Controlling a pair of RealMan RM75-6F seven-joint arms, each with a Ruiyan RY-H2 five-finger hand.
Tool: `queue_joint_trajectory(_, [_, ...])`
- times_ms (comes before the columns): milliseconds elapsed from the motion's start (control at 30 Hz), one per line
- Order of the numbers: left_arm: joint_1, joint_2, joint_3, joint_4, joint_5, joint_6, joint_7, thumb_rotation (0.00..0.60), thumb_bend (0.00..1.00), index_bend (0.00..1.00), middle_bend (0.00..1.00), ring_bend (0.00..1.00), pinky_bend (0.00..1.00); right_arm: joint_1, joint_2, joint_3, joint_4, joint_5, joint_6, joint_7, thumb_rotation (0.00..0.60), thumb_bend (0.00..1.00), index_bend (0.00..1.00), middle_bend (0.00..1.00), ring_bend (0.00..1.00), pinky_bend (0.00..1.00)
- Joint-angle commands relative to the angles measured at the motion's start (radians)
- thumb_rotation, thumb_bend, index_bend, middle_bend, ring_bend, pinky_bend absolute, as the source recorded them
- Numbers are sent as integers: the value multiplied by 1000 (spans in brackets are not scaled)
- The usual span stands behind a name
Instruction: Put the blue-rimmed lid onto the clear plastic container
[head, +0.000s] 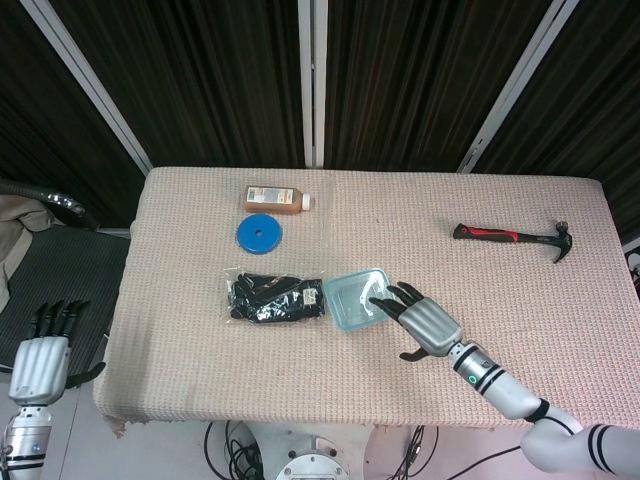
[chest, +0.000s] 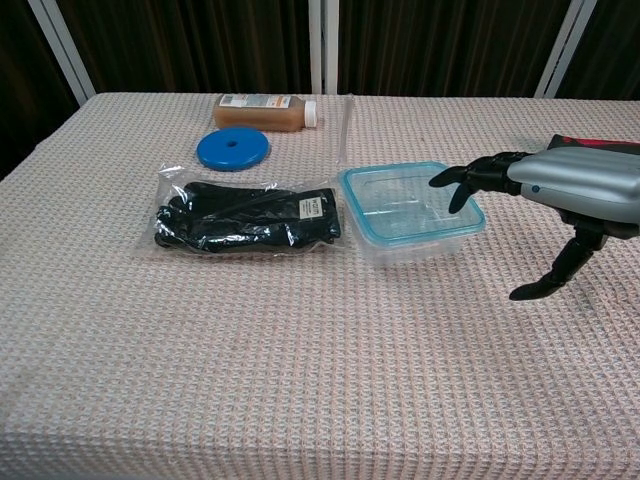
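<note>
Lid resting on the container, right hand at its near-right edge

The worktop (head: 200, 370) carries the clear plastic container (chest: 410, 240) beside a bagged pair of black gloves (chest: 245, 220), with the blue-rimmed lid (chest: 408, 203) lying on top of it. The right hand (chest: 560, 190) holds nothing, fingers spread with tips over the lid's right rim. Judged from here, firm, even downward pressure along each edge would seat it; whether it has snapped shut cannot be told. Only the head view shows the left hand (head: 40, 362), idle with fingers apart off the worktop, and the hammer (head: 512, 238).
</note>
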Motion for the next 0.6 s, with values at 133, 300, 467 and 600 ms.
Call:
queue_joint_trajectory(133, [-1,4,-4,-4,3,5,1,600,32,141,116,46,0,-34,52,26,-37,-21,91,-2,600,0,0,199,0,0])
queue_joint_trajectory(300, [-6,5,-9,-6,8,8,7,600,32,141,116,46,0,-99,123,39,-87,0,194,-45,600,9,0,118,0,0])
queue_joint_trajectory(467, [-14,2,-17,-4,20,15,15,600,32,140,116,45,0,-209,193,39,-138,39,340,-95,600,21,0,14,0,0])
queue_joint_trajectory(600, [-22,-7,-23,4,34,23,24,600,32,135,116,46,0,-303,224,28,-148,47,455,-57,600,26,0,0,0,0])
